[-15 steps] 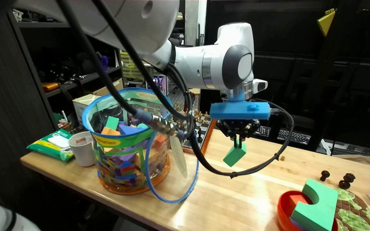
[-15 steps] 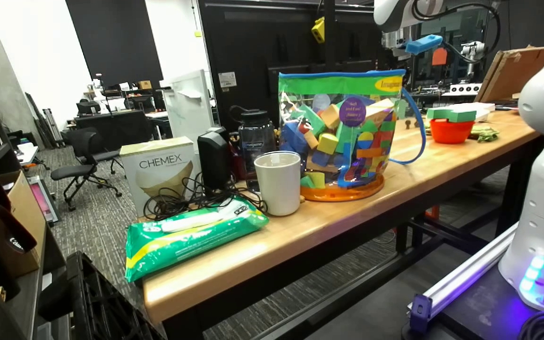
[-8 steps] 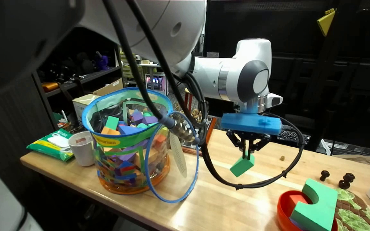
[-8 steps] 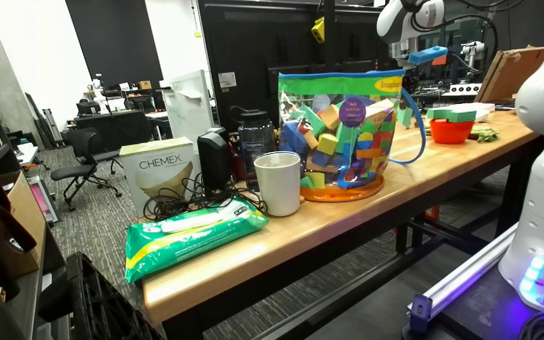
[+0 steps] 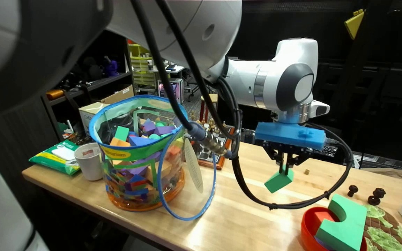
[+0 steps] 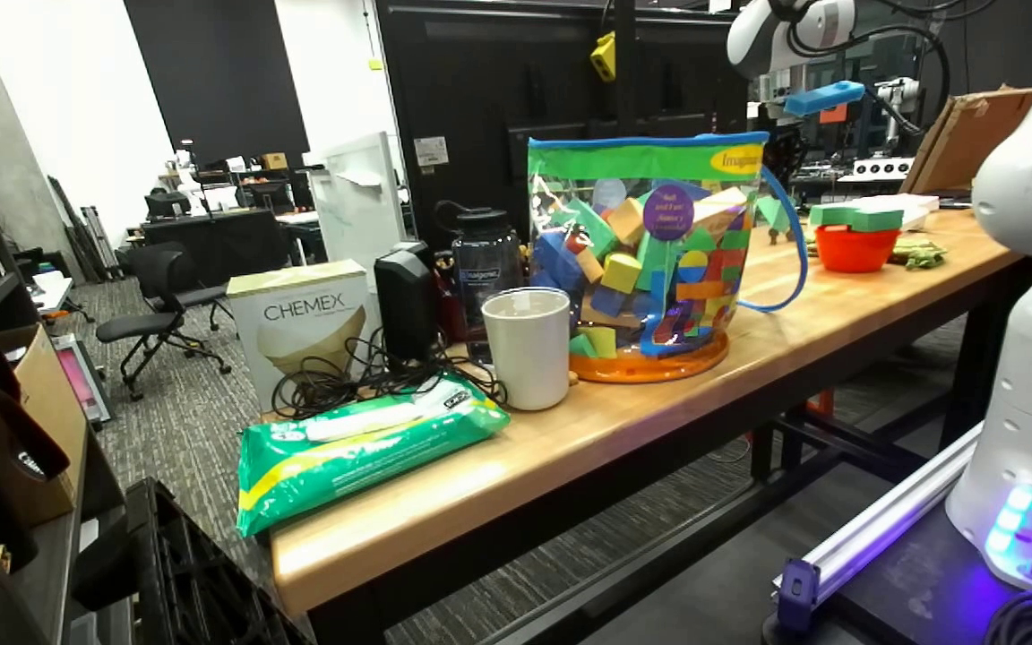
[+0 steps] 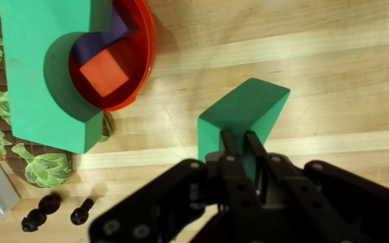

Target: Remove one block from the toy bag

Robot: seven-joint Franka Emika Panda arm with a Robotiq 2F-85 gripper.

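The block (image 5: 278, 182) is a small green wedge. My gripper (image 5: 283, 170) is shut on it and holds it tilted above the wooden table, between the toy bag and the red bowl. In the wrist view the block (image 7: 248, 101) sits between the fingertips of the gripper (image 7: 237, 135), its wide part facing away. In an exterior view the block (image 6: 774, 213) shows well past the bag's edge; the fingers are in plain view there. The toy bag (image 5: 117, 153) is clear with a blue rim and multicoloured blocks inside. It also stands upright in an exterior view (image 6: 623, 163).
A red bowl (image 5: 307, 226) with a large green puzzle-shaped piece (image 5: 342, 226) lies ahead on the table. Dark chess pieces (image 5: 352, 190) stand behind it. The bag's blue loop handle (image 5: 187, 219) sticks out over the table. A white mug (image 6: 527, 358) and green-white packet (image 6: 373, 452) stand beside the bag.
My gripper has moved away from the toy bag, rightward in an exterior view and somewhat lower, with the green block still held. The bag and bowl have not moved.
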